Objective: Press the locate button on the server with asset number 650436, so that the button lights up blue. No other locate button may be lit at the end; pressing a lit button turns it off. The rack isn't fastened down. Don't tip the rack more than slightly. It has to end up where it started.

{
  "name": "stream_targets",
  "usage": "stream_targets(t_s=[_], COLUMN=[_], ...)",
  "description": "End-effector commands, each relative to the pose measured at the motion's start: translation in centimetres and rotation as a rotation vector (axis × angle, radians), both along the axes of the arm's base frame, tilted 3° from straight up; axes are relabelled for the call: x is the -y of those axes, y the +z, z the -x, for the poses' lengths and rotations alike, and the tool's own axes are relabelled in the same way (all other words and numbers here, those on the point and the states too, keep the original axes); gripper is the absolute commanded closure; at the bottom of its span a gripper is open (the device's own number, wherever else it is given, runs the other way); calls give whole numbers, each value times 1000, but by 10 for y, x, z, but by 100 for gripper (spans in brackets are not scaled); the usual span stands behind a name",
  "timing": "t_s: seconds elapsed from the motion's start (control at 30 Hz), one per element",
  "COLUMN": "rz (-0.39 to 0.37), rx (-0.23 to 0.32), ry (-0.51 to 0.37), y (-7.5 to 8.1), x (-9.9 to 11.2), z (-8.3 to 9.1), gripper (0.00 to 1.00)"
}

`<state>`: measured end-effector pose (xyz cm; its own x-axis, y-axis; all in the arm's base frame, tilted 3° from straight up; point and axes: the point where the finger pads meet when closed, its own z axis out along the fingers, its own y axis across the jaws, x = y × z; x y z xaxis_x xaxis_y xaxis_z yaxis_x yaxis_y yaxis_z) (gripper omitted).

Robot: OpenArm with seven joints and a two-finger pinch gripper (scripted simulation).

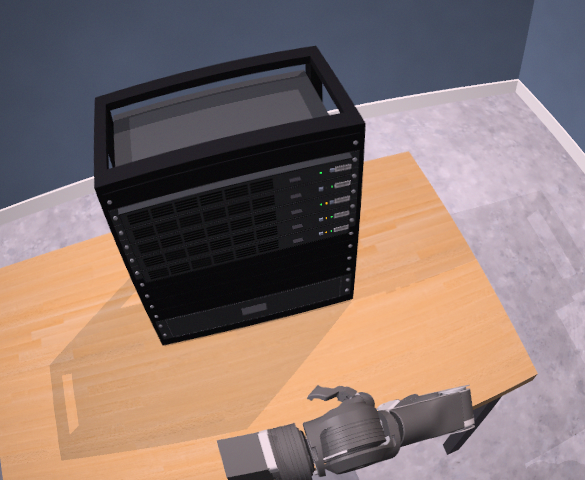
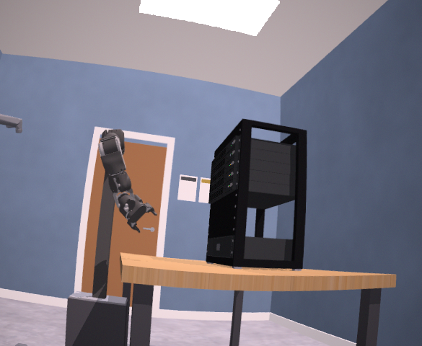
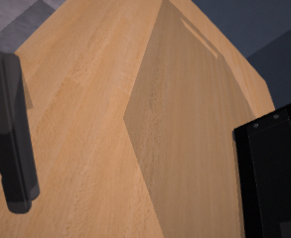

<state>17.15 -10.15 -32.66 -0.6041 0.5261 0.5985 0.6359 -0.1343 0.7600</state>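
The black server rack (image 1: 230, 155) (image 2: 240, 193) stands upright on the wooden table (image 1: 411, 310) (image 2: 240, 277) (image 3: 85, 99), toward its back. Several servers (image 1: 261, 206) fill its upper bays. Each has small lights and a white label (image 1: 342, 168) at the right end of its front. The asset numbers are too small to read, and I see no blue lit button. My gripper (image 1: 332, 393) (image 2: 146, 222) is partly open and empty, in the air over the table's front edge, well away from the rack's front. In the wrist view one dark finger (image 3: 13, 149) shows at the left and the rack's bottom corner (image 3: 271, 174) at the right.
The arm's column stands on a dark pedestal (image 2: 97, 320) just off the table's front edge. An orange door (image 2: 143, 193) and two wall notices (image 2: 187, 187) are behind it. The rack casts a shadow (image 1: 178, 382) across the table's left front.
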Motion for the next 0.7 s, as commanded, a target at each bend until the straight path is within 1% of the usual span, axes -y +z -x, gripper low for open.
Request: stream_targets(t_s=[0.0,0.13,0.2,0.27,0.47,0.67], rz=[-4,-11,-11,-16,-37,-68], rx=[5,12,12,15,26,33], ry=[-15,-51,-51,-72,-152,-251], y=[2,5,5,6,14,23], x=[-1,0,0,0,3,7], z=[-4,-14,-14,-20,-40,-63], gripper=[40,40,40,40,40,40])
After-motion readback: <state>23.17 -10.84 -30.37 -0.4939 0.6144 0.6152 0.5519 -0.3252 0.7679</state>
